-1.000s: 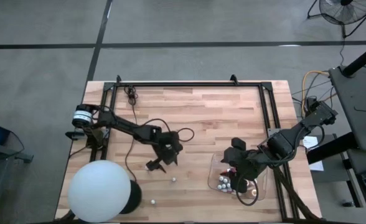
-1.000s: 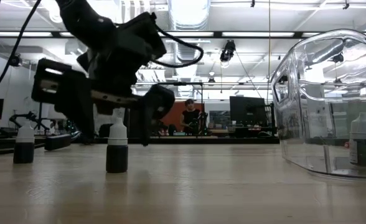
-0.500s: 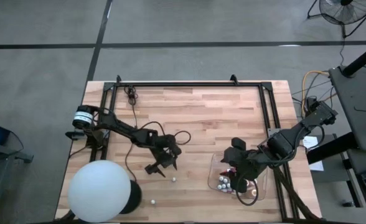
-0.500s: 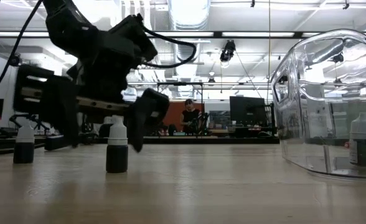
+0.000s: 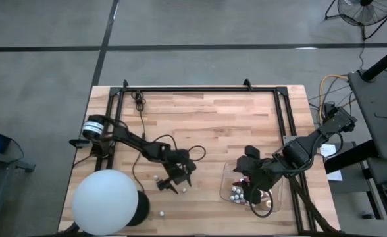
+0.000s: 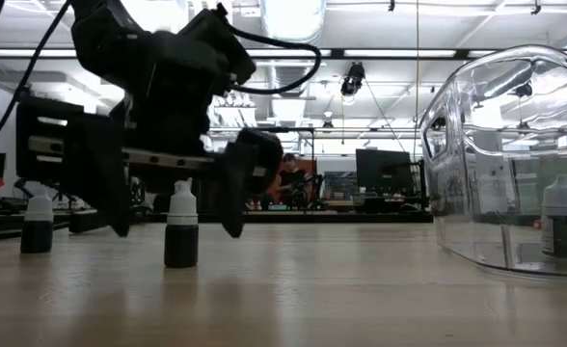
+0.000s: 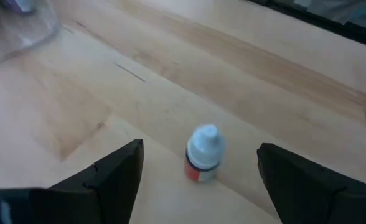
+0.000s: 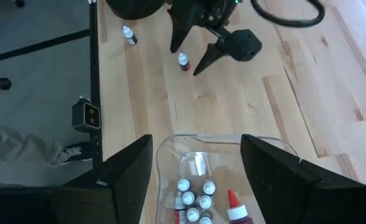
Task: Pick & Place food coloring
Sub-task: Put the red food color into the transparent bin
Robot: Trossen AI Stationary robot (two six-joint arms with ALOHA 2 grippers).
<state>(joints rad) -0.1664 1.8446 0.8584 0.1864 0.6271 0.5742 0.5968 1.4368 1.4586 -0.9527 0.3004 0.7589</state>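
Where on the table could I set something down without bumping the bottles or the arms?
The wooden table is bare between the back rail and both arms. It is crowded near the front: left gripper straddles a bottle, and the clear tray holds bottles.

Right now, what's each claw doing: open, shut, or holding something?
Left claw: open, empty, straddling a white-capped bottle standing on the table.
Right claw: open, holding nothing, hanging over the clear tray.
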